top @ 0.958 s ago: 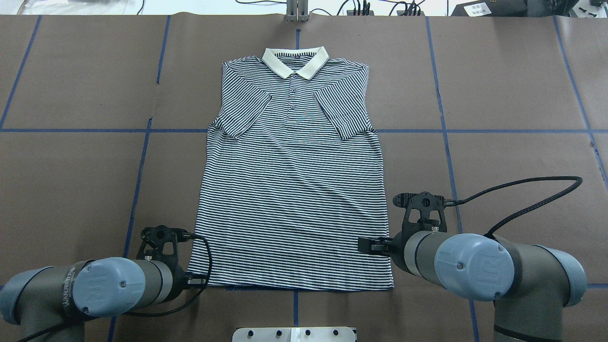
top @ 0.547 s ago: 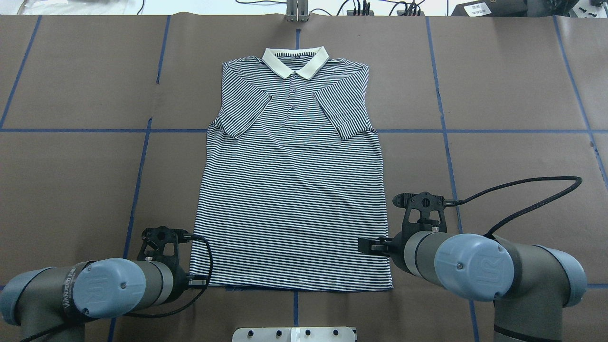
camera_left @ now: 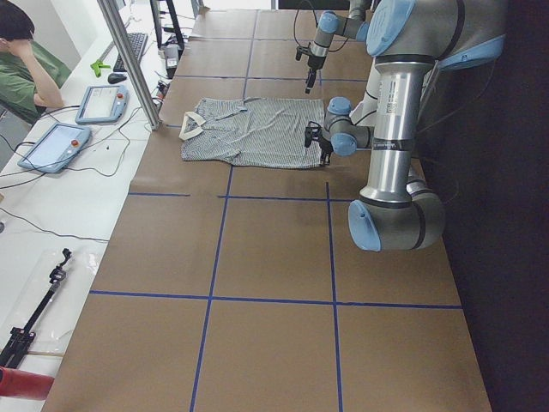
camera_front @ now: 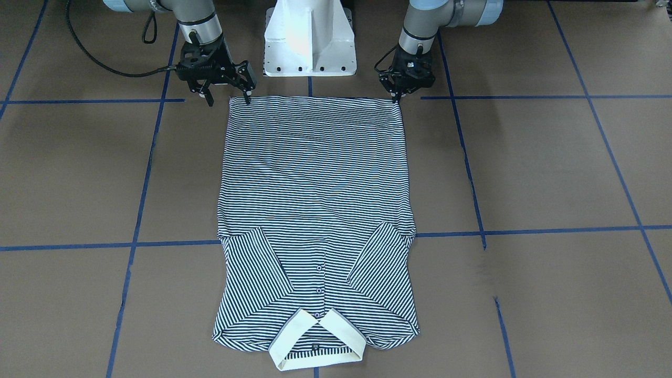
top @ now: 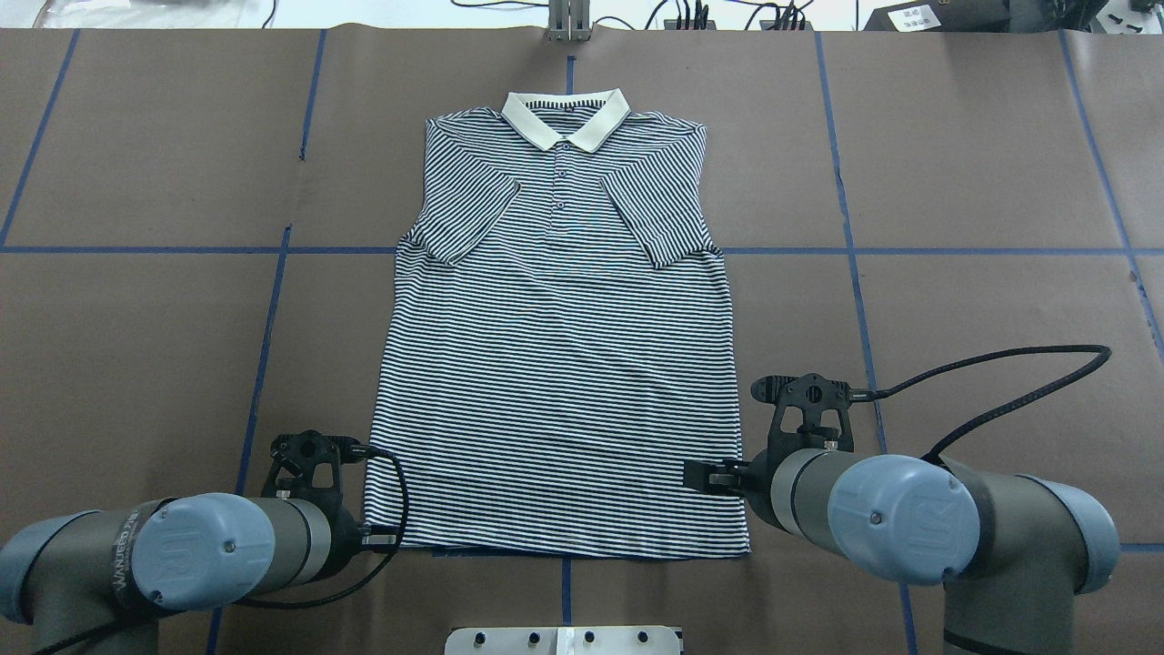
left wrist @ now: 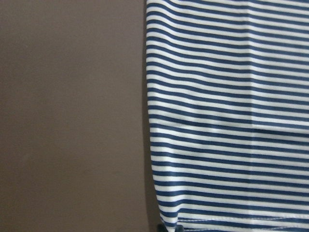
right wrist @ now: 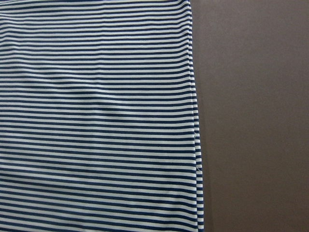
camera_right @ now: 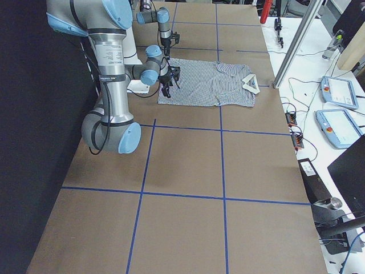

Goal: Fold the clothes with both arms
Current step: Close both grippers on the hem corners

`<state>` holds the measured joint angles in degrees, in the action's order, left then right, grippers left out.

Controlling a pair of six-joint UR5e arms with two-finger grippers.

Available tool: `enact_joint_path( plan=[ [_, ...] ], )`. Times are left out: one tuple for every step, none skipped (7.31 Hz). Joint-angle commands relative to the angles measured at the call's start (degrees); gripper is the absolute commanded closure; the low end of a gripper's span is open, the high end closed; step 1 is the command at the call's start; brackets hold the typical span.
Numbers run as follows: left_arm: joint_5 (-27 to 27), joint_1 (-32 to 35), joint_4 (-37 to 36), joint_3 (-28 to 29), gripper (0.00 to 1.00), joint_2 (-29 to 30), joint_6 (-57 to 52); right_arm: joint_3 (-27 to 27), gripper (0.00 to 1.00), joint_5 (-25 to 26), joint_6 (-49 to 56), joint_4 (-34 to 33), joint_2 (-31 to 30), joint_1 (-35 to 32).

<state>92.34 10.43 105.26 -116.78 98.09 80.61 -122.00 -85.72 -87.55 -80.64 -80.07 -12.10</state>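
Right arm has shifted slightly beside the polo shirt; cap reads UR.

Silver-grey tubular left arm, matching right arm, light-blue joint caps, black cables, white pedestal

One polo shirt, one table, two arms, two pincers, one person.

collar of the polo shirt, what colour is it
Cream collar, clearest in the front-facing view.
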Motion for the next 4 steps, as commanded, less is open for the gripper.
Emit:
enact_joint_path(
  plan=[
    [0.03,-0.14,-0.05,-0.2,1.0,0.44,-0.01,1.14,0.01,4.85,-7.27,-0.57,-0.09,5.49],
    [0.03,-0.14,-0.05,-0.2,1.0,0.52,-0.01,1.75,0.0,6.6,-7.28,-0.66,-0.61,7.59],
    [0.12,-0.14,-0.05,-0.2,1.0,0.96,-0.01,2.89,0.02,9.41,-7.54,-0.66,-0.79,9.09],
    [0.12,-0.14,-0.05,-0.2,1.0,1.14,-0.01,3.95,0.18,10.39,-8.76,-0.66,-0.79,9.37]
  ],
)
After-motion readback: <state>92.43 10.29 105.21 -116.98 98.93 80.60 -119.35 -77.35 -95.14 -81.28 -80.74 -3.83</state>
